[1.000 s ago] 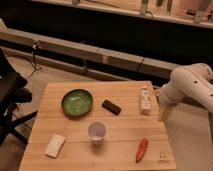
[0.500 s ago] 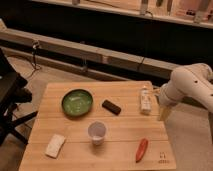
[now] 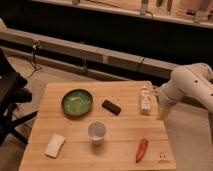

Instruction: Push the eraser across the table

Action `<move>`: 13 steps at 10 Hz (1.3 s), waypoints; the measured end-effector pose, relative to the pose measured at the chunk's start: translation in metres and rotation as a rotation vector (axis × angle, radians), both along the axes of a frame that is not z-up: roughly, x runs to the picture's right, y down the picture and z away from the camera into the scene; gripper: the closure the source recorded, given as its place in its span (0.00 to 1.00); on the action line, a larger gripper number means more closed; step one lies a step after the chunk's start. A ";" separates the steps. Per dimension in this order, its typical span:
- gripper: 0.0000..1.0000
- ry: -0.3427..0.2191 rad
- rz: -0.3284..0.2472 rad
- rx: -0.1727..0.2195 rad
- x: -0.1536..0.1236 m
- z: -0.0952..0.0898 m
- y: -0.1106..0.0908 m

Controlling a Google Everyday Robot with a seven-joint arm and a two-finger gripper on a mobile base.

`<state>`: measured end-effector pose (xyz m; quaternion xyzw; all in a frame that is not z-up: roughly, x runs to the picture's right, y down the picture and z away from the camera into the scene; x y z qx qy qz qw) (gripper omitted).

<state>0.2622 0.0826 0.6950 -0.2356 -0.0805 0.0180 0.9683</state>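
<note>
Nothing has moved since the earlier frames: arm, eraser and everything else on the table sit where they were.

Camera view: the eraser (image 3: 111, 106) lies flat near the middle of the table (image 3: 125, 131), a little toward 12 o'clock, its long side angled. From the eraser, a green bowl (image 3: 77, 102) is at 9 o'clock and near it, a cup (image 3: 97, 132) stands at 7 o'clock, a white bottle (image 3: 145, 100) lies at 3 o'clock, and a red pepper (image 3: 142, 149) lies at 5 o'clock. A cream block (image 3: 55, 145) rests well apart at 8 o'clock.

My end effector (image 3: 162, 109) hangs pointing down at 3 o'clock from the eraser, just off the table's right edge, beyond the bottle and well apart from the eraser. It is open. It touches nothing.

I judge the push has not begun; I am at the approach step. The next move calls for bringing the end effector in over the table, clearing the bottle that lies between us, lowering it beside the eraser and sweeping. A push toward 9 o'clock would run into the bowl, so I would choose a line toward the bare wood at 12 or 6 o'clock, keeping off the cup.
</note>
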 end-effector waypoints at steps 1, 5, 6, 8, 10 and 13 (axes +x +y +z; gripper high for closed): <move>0.56 -0.025 -0.018 0.012 -0.011 0.003 -0.008; 0.94 -0.078 -0.052 0.064 -0.041 0.024 -0.026; 1.00 -0.086 -0.066 0.084 -0.049 0.031 -0.028; 1.00 -0.095 -0.086 0.139 -0.056 0.040 -0.028; 1.00 -0.101 -0.115 0.175 -0.068 0.054 -0.025; 1.00 -0.107 -0.163 0.186 -0.081 0.080 -0.017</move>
